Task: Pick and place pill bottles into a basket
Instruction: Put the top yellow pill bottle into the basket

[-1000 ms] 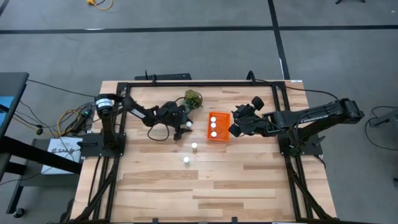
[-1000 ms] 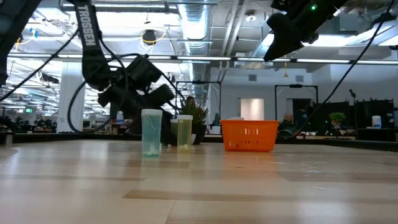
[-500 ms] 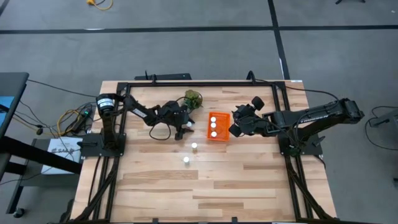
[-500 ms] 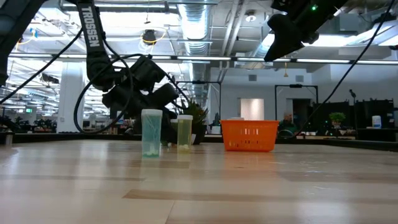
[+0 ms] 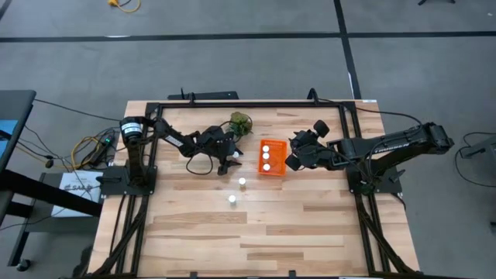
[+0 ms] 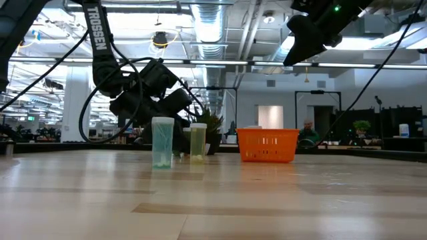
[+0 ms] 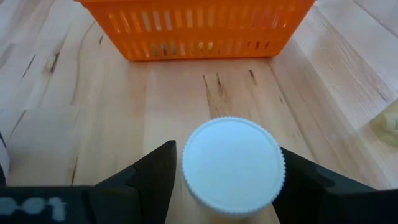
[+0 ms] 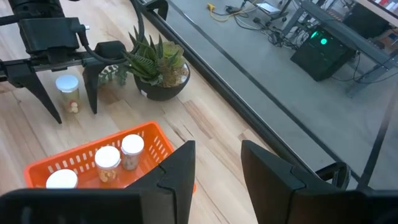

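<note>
Orange slotted basket [image 5: 272,157]; white-capped pill bottles [image 5: 242,182]; green plant [image 5: 241,123]; pale wood table [image 5: 256,232]

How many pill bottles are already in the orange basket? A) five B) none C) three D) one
C: the high view shows three white caps in a row inside the basket, and the right wrist view shows the same three bottles. Two more pill bottles stand on the table outside it, and the left gripper straddles another one, fingers open on either side of its cap.
</note>
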Controlling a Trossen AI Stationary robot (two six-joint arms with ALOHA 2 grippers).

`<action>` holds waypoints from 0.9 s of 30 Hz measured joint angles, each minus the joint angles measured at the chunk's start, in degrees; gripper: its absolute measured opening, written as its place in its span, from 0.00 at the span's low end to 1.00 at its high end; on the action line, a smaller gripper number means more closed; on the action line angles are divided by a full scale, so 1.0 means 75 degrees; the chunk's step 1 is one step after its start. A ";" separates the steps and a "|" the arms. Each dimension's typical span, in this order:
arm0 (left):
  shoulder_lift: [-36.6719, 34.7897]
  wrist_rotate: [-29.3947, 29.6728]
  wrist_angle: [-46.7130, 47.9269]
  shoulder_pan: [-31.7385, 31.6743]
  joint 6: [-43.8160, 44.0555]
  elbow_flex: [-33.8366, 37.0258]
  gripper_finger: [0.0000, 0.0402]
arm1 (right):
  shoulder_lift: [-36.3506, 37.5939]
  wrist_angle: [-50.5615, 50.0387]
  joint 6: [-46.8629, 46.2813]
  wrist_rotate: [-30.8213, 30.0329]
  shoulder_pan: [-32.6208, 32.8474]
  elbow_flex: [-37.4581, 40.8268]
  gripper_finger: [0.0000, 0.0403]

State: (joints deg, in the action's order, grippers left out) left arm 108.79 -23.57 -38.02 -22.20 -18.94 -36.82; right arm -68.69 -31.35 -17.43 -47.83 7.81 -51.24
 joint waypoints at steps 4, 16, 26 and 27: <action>-0.0002 0.0000 0.0003 0.0000 0.0003 0.0000 0.53 | 0.0000 0.0000 -0.0002 0.0000 0.0003 0.0000 0.30; -0.0005 0.0000 0.0006 0.0000 0.0110 0.0000 0.31 | 0.0000 0.0000 -0.0001 0.0000 0.0002 0.0000 0.30; -0.0008 -0.0015 0.0012 0.0019 0.0284 0.0003 0.22 | 0.0000 0.0000 0.0003 0.0000 0.0001 0.0000 0.31; -0.0024 -0.0012 0.0022 0.0032 0.0288 0.0003 0.22 | 0.0000 0.0000 0.0010 0.0000 0.0000 0.0000 0.31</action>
State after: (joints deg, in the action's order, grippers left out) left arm 108.61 -23.66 -37.85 -21.96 -16.78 -36.80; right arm -68.69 -31.35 -17.35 -47.83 7.81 -51.24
